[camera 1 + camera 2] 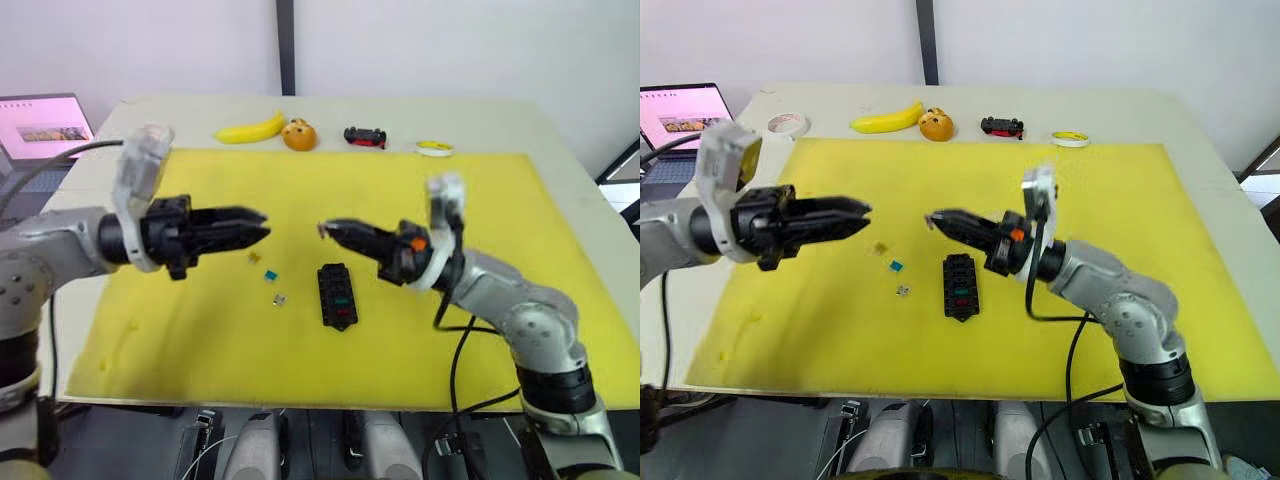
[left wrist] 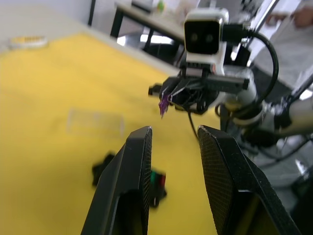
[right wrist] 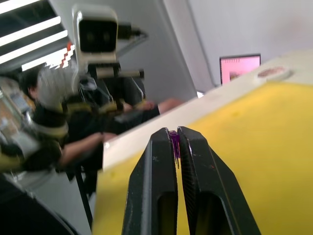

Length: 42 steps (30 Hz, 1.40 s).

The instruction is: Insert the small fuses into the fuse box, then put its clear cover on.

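Three tiny translucent blade fuses (image 1: 267,275) lie at nine o'clock of my one black slotted fuse box (image 1: 337,295); its slots hold two. My right gripper (image 3: 175,142) pinches one purple fuse (image 3: 174,145); left gripper (image 2: 173,142) gapes narrowly. One clear rectangular cover (image 2: 95,122) lies beyond.

This looks like a robotics lab or test room. A plain pale table (image 1: 1200,120) stands against a bare white wall (image 1: 1090,40), with a yellow mat (image 1: 1140,260) spread over it. A laptop (image 1: 680,110) sits off the table's left end. Along the table's far edge lie props: a banana (image 1: 887,119), a toy car (image 1: 1003,127) and tape rolls (image 1: 787,123). Beside the table, a seated person (image 3: 44,127) shows among dark desk frames.
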Motion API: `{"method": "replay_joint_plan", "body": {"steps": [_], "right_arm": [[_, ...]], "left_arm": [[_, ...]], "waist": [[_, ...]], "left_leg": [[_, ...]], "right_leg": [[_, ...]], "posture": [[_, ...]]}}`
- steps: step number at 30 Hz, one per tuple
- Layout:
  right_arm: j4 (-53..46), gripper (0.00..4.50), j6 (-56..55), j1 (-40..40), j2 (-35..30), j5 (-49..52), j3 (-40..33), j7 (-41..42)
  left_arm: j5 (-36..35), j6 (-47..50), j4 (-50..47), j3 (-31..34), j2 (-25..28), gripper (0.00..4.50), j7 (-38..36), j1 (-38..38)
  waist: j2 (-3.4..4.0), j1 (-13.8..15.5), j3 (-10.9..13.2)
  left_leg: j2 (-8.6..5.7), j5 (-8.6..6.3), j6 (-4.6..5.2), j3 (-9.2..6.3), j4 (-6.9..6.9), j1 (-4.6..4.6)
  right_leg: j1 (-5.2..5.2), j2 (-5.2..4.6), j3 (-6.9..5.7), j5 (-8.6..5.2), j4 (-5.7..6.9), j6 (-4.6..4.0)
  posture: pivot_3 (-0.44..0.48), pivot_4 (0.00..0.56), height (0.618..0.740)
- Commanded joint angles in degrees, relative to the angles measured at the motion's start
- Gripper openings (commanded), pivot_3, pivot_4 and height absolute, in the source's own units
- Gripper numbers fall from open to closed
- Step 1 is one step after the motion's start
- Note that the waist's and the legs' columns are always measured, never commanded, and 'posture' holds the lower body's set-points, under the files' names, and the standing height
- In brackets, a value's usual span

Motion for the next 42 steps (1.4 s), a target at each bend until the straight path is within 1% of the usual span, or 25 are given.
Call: {"method": "replay_joint_plan", "body": {"steps": [1, 6, 11, 19, 25, 27, 28, 30, 31, 35, 42], "right_arm": [[2.37, 0.0, -6.95, 1.85, -0.01, -7.14, 1.99, 7.15], [8.28, 0.0, -14.4, 3.17, 0.2, -15.81, 4.86, 13.41], [12.78, 0.0, -19.03, 3.71, 0.53, -20.27, 5.49, 17.61], [17.51, 0.0, -22.53, 2.64, 1.26, -23.59, 5.23, 21.1], [20.38, 0.0, -23.2, 1.14, 1.58, -24.37, 4.58, 22.57], [20.55, 0.0, -23.0, 0.82, 1.65, -24.36, 4.4, 22.76], [20.52, 0.0, -22.59, 0.59, 1.57, -24.09, 4.25, 22.94], [20.45, 0.0, -21.56, 0.12, 1.46, -23.3, 3.8, 23.27], [20.29, 0.0, -20.82, -0.08, 1.4, -22.8, 3.56, 23.44], [19.98, 0.0, -19.16, -0.67, 1.57, -22.03, 2.8, 23.68], [21.54, 0.0, -18.42, -1.18, 1.77, -22.41, 2.44, 24.63]], "left_arm": [[2.65, -2.12, -2.44, 0.05, 1.28, 1.58, -2.95, 2.23], [5.84, -3.58, -5.54, 0.22, 2.91, 1.58, -5.36, 8.2], [9.41, -6.05, -7.64, 0.23, 5.1, 1.58, -8.21, 12.91], [11.14, -8.02, -8.53, -0.43, 4.69, 1.58, -8.68, 14.03], [10.51, -4.9, -8.67, -0.84, 5.66, 1.58, -6.48, 12.9], [10.61, -4.49, -8.8, -0.73, 5.92, 2.53, -6.59, 12.82], [11.33, -5.34, -9.16, -0.73, 5.97, 2.85, -7.02, 12.94], [14.23, -8.39, -9.78, -1.13, 5.4, 3.9, -6.75, 13.1], [15.24, -9.4, -9.94, -1.38, 5.36, 4.35, -6.95, 13.25], [17.21, -12.78, -10.23, -2.0, 4.14, 4.35, -7.78, 13.5], [19.85, -15.61, -10.67, -4.59, 2.96, 4.35, -7.83, 12.9]], "waist": [[-0.01, 0.12, 0.0], [-0.01, 0.02, 0.0], [0.0, 0.02, 0.0], [0.0, 0.07, 0.0], [0.0, 0.04, 0.0], [0.0, 0.04, 0.0], [0.0, 0.03, 0.0], [0.0, 0.04, 0.0], [0.0, 0.04, 0.0], [0.0, 0.07, 0.0], [0.0, 0.06, 0.0]], "left_leg": [[0.0, 0.0, 0.0, -0.01, 0.0, -0.01], [0.01, 0.0, 0.0, 0.0, 0.01, 0.0], [0.03, 0.01, -0.01, 0.0, 0.01, 0.01], [0.01, 0.01, -0.01, 0.0, 0.02, 0.02], [0.01, 0.01, -0.02, 0.0, 0.02, 0.04], [0.01, 0.01, -0.02, 0.0, 0.02, 0.05], [0.01, 0.01, -0.02, 0.0, 0.02, 0.05], [0.01, 0.01, -0.02, 0.01, 0.02, 0.05], [0.01, 0.01, -0.02, 0.01, 0.02, 0.05], [0.01, 0.01, -0.03, 0.01, 0.02, 0.05], [0.01, 0.01, -0.03, 0.02, 0.02, 0.06]], "right_leg": [[0.0, 0.0, 0.0, 0.0, 0.0, 0.0], [0.0, -0.01, 0.01, 0.0, -0.01, 0.0], [0.0, -0.01, 0.0, 0.0, 0.0, -0.01], [0.02, -0.02, 0.0, 0.0, 0.0, -0.01], [0.03, -0.02, 0.0, 0.01, 0.04, 0.0], [0.03, -0.02, 0.0, 0.01, 0.04, 0.0], [0.03, -0.02, 0.0, 0.01, 0.04, 0.0], [0.03, -0.03, 0.01, 0.01, 0.04, 0.0], [0.03, -0.03, 0.01, 0.01, 0.04, 0.0], [0.03, -0.03, 0.01, 0.01, 0.05, -0.01], [0.04, -0.03, 0.01, 0.01, 0.06, 0.0]], "posture": [[0.0, 0.15, 0.737], [0.0, 0.15, 0.737], [0.0, 0.15, 0.737], [0.0, 0.15, 0.737], [0.0, 0.15, 0.737], [0.0, 0.15, 0.737], [0.0, 0.15, 0.737], [0.0, 0.15, 0.737], [0.0, 0.15, 0.737], [0.0, 0.15, 0.737], [0.0, 0.15, 0.737]]}}
